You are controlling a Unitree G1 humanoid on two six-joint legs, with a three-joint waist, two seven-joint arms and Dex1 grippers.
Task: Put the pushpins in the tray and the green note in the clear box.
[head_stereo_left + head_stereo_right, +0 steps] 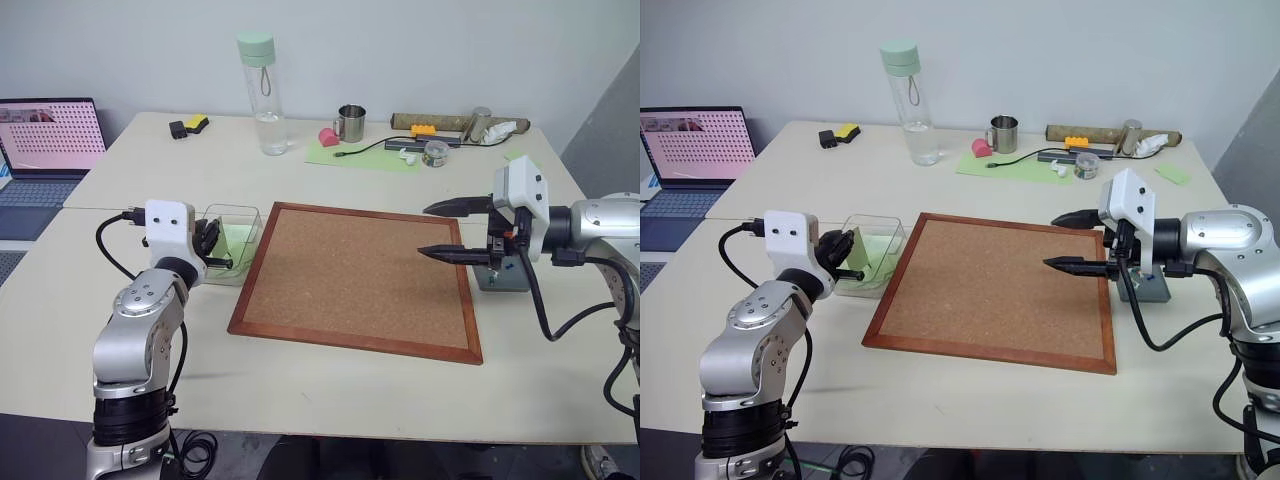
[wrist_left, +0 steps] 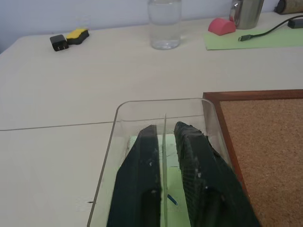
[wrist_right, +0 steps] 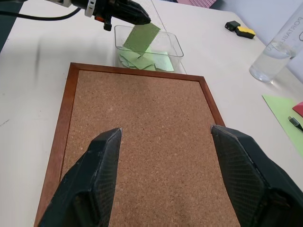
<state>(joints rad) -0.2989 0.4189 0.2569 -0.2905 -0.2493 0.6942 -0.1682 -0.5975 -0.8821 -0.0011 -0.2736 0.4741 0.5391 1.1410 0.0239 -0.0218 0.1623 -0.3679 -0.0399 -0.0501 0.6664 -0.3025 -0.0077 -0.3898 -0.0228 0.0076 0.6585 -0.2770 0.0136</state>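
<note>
- Left eye view: the brown cork board in its wooden frame [image 1: 357, 277] lies bare, with no pushpins visible on it. The left gripper [image 1: 212, 250] sits at the transparent low-walled plastic box [image 1: 243, 215], just beside the board's left edge. The right gripper [image 1: 432, 231] hangs over the board's right part, its two black fingers wide apart and holding nothing. The small dark grey tray [image 1: 511, 282] is partly hidden behind that arm, but pins can be seen lying in it.
- Right eye view: the pale green square paper note [image 1: 858, 254] stands tilted at the left gripper's tips over the box, above other green slips on its floor.
- Left wrist view: the left fingers [image 2: 142, 179] reach into the box with a narrow gap between them, and the note's thin edge runs up through that gap; whether the pads grip it or have just let go I cannot tell. A tiny blue mark lies on the green paper below.
- Right wrist view: the note shows as a slanted green square at the left gripper's tips, its lower edge inside the box rim.
- Judgement: the board looks cleared, so the pin part seems finished; the note is at the box, with only release and withdrawal left.
</note>
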